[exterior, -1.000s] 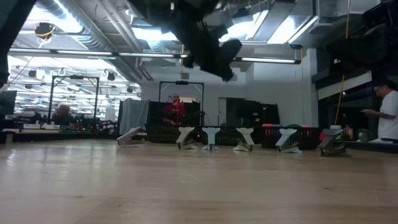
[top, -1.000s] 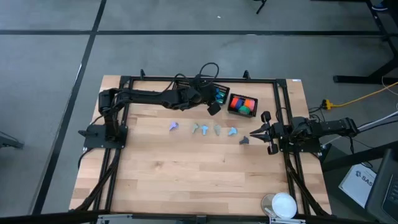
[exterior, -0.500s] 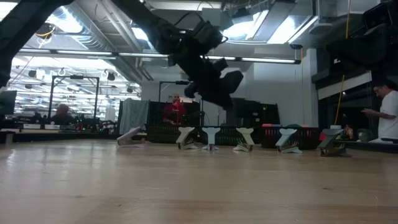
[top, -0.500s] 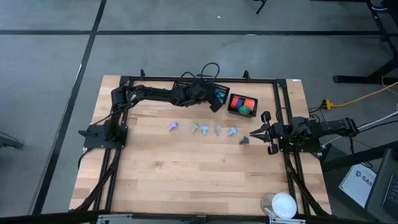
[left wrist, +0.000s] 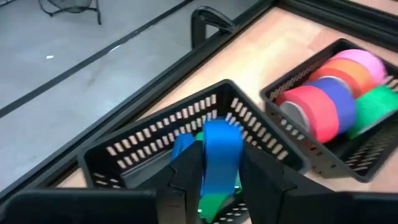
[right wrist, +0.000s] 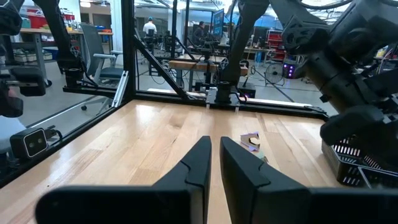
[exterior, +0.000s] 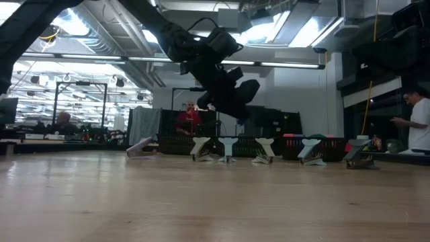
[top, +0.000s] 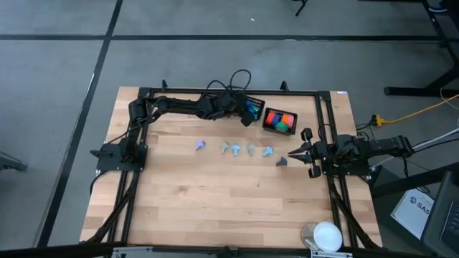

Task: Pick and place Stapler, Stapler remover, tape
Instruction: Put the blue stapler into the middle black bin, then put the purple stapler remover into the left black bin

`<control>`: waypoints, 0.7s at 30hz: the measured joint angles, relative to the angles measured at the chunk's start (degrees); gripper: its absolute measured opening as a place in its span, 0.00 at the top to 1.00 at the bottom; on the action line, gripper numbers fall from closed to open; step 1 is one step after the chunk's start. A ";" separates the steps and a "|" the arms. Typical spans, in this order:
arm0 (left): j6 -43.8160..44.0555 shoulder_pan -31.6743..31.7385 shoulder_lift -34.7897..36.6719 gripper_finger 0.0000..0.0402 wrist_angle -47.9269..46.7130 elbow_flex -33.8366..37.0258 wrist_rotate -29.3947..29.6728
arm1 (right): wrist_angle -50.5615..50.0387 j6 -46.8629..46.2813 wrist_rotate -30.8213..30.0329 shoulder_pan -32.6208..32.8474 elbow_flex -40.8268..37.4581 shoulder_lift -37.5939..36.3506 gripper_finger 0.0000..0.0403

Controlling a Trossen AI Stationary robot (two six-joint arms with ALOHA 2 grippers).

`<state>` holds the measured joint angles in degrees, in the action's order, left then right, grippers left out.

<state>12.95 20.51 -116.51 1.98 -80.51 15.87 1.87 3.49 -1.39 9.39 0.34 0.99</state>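
Observation:
My left gripper (top: 247, 117) reaches over a black mesh basket (left wrist: 155, 140) at the table's far edge and is shut on a small blue chunky piece (left wrist: 221, 146). More blue and green pieces lie in the basket below it. Beside it stands a second basket (top: 280, 120) of wide tape rolls (left wrist: 329, 93) in red, blue, orange, pink and green. Several pastel claw-shaped staple removers (top: 235, 149) stand in a row on the mid table. My right gripper (top: 291, 153) waits shut at the row's right end, well above the table. My left gripper pinches the blue piece (left wrist: 219, 168) between its two fingers (left wrist: 186, 177), one on each flat side. It comes from above, slanting toward the far edge. The piece stands upright in the hold over the basket's inside. Its lower end is hidden by the fingers.
Black frame rails (top: 326, 129) run along the table's far, left and right sides. A white round object (top: 327, 235) sits at the near right corner. Bare wood lies in front of the staple remover row. A person (exterior: 420, 124) stands beyond the table.
My left gripper has moved toward the far edge and down, from beside the basket to over its inside, staying shut on the blue piece. The right arm and the staple removers have kept still.

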 joint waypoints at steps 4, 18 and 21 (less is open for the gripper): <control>-0.02 -0.21 0.00 0.72 0.42 0.00 -0.61 | 0.00 0.02 0.00 0.02 0.00 0.00 0.90; -5.75 -3.32 0.00 0.62 13.67 0.00 -2.27 | 0.00 0.01 -0.01 0.02 0.01 0.00 0.90; -9.08 -5.03 0.11 0.63 17.29 -0.02 -2.16 | -0.01 0.01 0.00 0.00 0.01 0.00 0.90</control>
<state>3.87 15.48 -116.40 19.27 -80.53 13.72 1.86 3.49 -1.39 9.39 0.34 0.99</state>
